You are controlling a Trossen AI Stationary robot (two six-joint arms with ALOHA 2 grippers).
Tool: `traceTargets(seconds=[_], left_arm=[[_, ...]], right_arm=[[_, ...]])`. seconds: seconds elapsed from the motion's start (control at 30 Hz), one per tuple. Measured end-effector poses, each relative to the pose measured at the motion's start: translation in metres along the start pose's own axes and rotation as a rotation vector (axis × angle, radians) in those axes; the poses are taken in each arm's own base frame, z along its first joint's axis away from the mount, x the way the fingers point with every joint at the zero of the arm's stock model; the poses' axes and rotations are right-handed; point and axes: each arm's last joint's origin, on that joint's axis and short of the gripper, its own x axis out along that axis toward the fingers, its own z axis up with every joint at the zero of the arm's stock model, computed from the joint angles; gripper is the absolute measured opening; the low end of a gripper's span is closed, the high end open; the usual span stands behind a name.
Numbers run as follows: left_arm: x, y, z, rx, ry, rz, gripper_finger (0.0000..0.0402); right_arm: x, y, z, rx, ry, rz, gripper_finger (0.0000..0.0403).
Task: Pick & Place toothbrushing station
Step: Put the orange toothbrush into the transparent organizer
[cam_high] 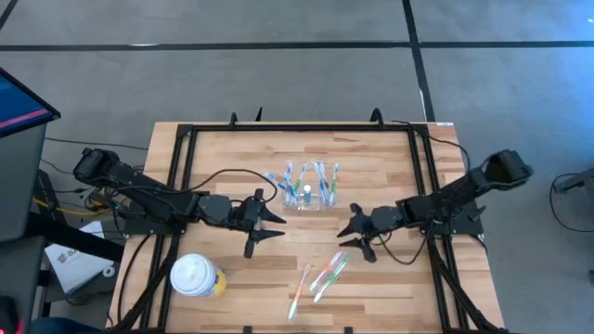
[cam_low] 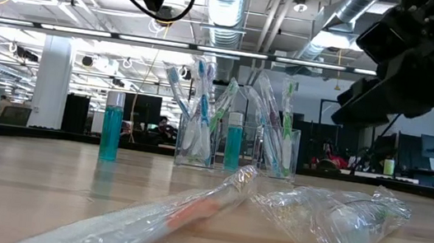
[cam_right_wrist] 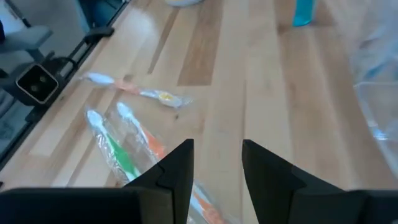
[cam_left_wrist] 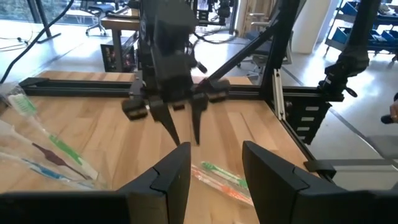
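Note:
The toothbrushing station is a clear oblong holder that stands on its base at the table's middle, with several toothbrushes upright in it and a teal bottle in its middle. It also shows in the low view. My left gripper is open just left of and nearer than the holder, touching nothing. My right gripper is open just right of and nearer than the holder, also empty. The two grippers face each other; the left wrist view shows the right gripper's fingers opposite.
Several wrapped toothbrushes lie on the table near its front edge, below the grippers; they also show in the right wrist view. A yellow cup with a white lid stands front left. A second teal bottle stands left of the holder.

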Motion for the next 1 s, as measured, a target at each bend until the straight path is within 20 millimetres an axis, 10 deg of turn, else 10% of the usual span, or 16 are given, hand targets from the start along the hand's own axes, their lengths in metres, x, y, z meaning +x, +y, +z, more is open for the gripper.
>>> traceTargets(seconds=[0.5, 1.0], left_arm=[[0.000, 0.000, 0.000, 0.007, -0.003, 0.003, 0.0137], [0.000, 0.000, 0.000, 0.007, -0.003, 0.002, 0.0137]], right_arm=[[0.076, 0.035, 0.015, -0.122, 0.285, 0.026, 0.0127], [0.110, 0.056, 0.021, -0.212, 0.495, 0.042, 0.0127]])
